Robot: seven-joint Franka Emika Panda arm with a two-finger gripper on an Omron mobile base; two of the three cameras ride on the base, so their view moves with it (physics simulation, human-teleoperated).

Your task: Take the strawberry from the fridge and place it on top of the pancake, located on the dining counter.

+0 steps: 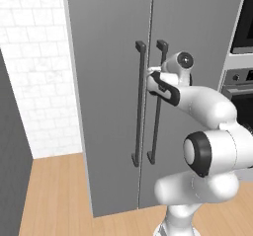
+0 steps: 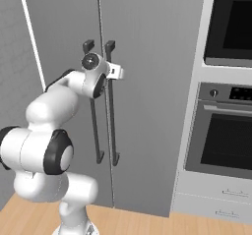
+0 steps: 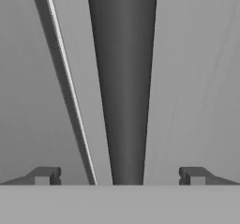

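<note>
White brick wall flanks the tall matte grey two-door fridge [image 1: 108, 106], shut, strawberry presumably inside. Our two-finger gripper [image 3: 119, 176] spreads its jaws around the dark vertical bar handle [image 3: 123, 78]; closing off-centre, we risk slipping off.

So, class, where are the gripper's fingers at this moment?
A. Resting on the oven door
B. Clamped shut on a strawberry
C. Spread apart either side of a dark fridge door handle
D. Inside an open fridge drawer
C: in the hand view the gripper has its two fingertips set wide apart with the dark handle of the fridge running between them; the doors are closed.
</note>
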